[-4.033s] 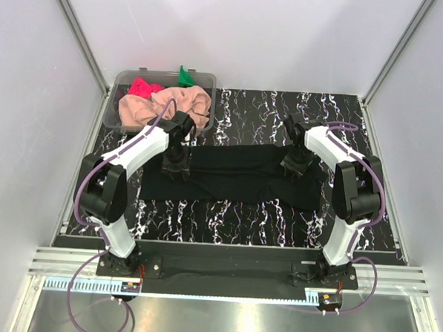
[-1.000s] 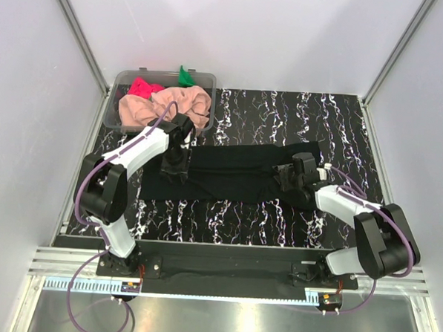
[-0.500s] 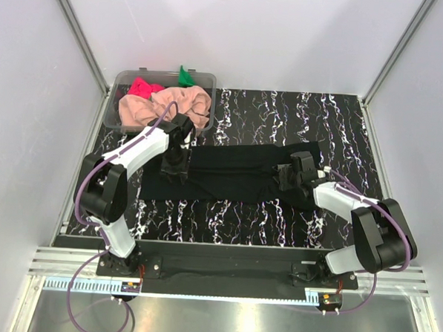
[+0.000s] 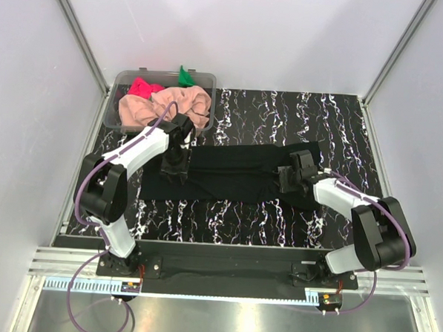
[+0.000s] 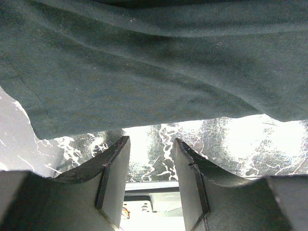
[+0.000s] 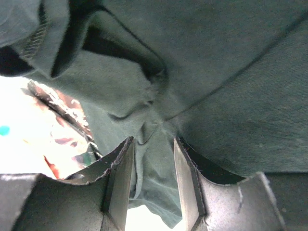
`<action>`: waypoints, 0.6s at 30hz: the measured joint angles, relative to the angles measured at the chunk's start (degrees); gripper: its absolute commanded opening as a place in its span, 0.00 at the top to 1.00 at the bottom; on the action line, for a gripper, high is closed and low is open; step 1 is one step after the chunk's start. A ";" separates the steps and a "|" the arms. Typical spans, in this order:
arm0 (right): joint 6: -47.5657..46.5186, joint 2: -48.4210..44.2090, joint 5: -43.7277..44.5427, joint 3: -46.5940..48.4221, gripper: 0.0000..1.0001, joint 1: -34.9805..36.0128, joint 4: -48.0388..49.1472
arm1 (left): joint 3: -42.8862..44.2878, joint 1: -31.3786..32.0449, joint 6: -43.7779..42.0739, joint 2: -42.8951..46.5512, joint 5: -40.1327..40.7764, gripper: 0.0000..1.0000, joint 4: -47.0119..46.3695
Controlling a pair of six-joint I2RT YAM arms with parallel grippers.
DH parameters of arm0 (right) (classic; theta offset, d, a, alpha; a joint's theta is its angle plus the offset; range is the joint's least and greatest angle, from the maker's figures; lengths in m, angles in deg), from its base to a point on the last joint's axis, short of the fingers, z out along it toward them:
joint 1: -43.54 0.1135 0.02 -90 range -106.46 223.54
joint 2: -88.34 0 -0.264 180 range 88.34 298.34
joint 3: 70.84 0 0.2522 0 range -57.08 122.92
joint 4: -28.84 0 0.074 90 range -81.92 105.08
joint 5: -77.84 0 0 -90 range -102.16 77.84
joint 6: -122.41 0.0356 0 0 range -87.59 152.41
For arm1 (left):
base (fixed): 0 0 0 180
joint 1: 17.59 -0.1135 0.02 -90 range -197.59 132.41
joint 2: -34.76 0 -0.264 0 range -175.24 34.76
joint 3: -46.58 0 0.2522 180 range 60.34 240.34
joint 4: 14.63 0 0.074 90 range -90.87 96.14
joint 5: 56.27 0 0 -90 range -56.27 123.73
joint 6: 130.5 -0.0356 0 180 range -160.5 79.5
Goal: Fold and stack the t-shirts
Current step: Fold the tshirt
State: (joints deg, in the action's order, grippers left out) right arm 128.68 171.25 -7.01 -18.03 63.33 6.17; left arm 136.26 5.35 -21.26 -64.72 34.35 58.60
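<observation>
A black t-shirt (image 4: pixel 236 174) lies spread along the middle of the worktop (image 4: pixel 343 120) for folding, the left gripper (image 4: pixel 174 171) and right gripper (image 4: pixel 285 179) low at its ends, both half open, neither clamping cloth.

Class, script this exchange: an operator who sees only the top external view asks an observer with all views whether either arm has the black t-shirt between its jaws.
Operator: From above, the left gripper sits over the left end of the black t-shirt. Is cloth between its jaws?
Observer: No. The left wrist view shows the jaws apart with only marbled table between them; the shirt's edge lies just beyond the fingertips.
Operator: And the right gripper?
Observer: Its jaws are apart too, but the right wrist view shows a bunched fold of the shirt lying between them.
</observation>
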 measured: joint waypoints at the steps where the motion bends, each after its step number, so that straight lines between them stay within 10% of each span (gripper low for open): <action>1: 0.02 0.13 0.00 0.00 0.53 0.00 -0.17 | 0.00 0.00 0.00 0.00 0.00 0.54 0.00; 18: -1.09 8.87 -0.13 1.99 0.55 -0.09 6.80 | 0.00 0.00 -0.20 -0.02 -0.02 0.55 0.00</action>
State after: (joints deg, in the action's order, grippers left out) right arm 127.59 180.12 -7.14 -16.04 63.25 12.97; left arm 136.26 5.35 -21.45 -64.75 34.33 58.60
